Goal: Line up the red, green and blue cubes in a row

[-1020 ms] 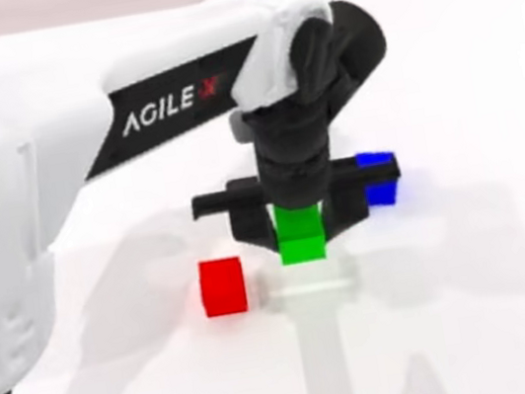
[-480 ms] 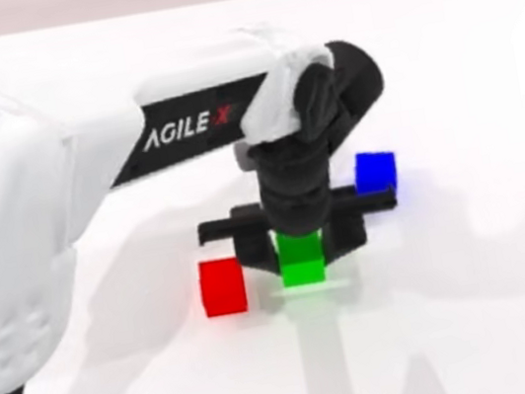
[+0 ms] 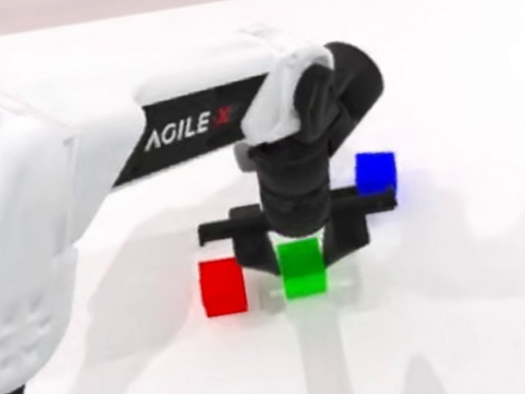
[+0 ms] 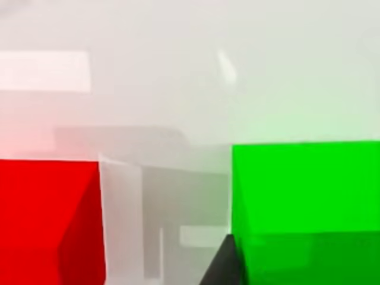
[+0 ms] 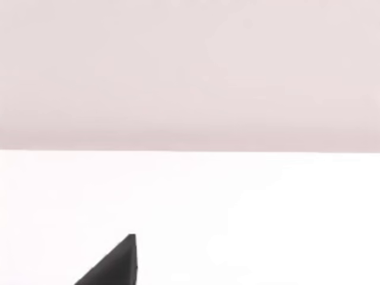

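Top view: left gripper stands over the green cube, fingers either side; whether they clamp it cannot be told. Red cube lies just beside it on the left; blue cube sits farther back, right.

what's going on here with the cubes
The left gripper is down at the table over the green cube, its jaws standing either side of it, just right of the red cube with a small gap between. The two sit about level, as the start of a row. The blue cube lies farther back and to the right, not yet in line. The right arm is out of the top view, parked; its wrist view shows only bare table.
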Motion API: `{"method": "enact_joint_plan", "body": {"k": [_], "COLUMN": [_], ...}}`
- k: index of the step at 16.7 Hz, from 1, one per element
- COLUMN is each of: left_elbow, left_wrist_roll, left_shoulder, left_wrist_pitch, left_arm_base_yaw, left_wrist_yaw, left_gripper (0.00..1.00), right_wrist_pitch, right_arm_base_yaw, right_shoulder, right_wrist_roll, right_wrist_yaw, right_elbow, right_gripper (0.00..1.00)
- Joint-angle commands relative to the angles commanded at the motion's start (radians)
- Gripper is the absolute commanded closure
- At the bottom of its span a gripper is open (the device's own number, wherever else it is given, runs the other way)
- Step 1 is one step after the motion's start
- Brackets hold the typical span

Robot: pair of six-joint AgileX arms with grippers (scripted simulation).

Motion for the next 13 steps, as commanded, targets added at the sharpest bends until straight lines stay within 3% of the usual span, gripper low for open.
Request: {"method": "enact_joint_plan", "body": {"k": [4,13], "left_elbow": [0.0,0.0], "left_wrist_roll": [0.0,0.0], "left_shoulder": [0.0,-0.001], "left_wrist_pitch": [0.0,0.0], "left_arm_base_yaw": [0.0,0.0], "left_wrist_yaw": [0.0,0.0], "left_gripper": [0.02,0.0], "right_wrist_pitch": [0.0,0.0], "right_arm_base_yaw": [0.0,0.0], "right_shoulder": [0.0,0.0], "right_wrist_roll": [0.0,0.0], "right_wrist_yaw": [0.0,0.0], "right_elbow": [0.0,0.0], "right_gripper": [0.0,0.0]}}
